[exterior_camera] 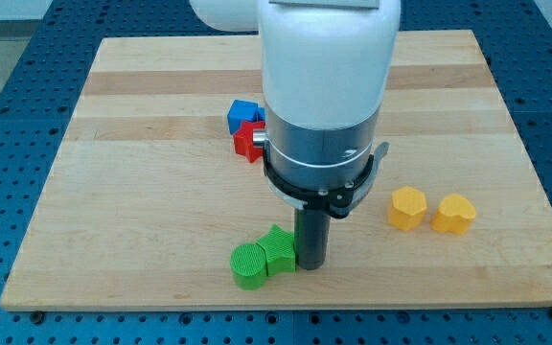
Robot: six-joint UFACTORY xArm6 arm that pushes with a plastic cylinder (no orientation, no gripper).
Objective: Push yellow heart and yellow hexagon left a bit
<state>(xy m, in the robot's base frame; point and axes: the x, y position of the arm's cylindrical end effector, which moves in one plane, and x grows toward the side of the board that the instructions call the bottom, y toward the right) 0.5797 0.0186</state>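
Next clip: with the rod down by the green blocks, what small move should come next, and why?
Probably travel toward the view's right, round past the yellow heart. My tip sits beside the green blocks, well to the view's left of the yellow hexagon and the heart. To push that pair left, it likely has to start from the heart's right side.

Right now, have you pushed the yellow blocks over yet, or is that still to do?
Nothing looks done yet. The yellow hexagon and yellow heart sit side by side near the view's right, with nothing touching them. My tip is well to their left, right beside the green blocks at the view's bottom. Still left: get my tip round to the right of the yellow pair, then push both left a bit.
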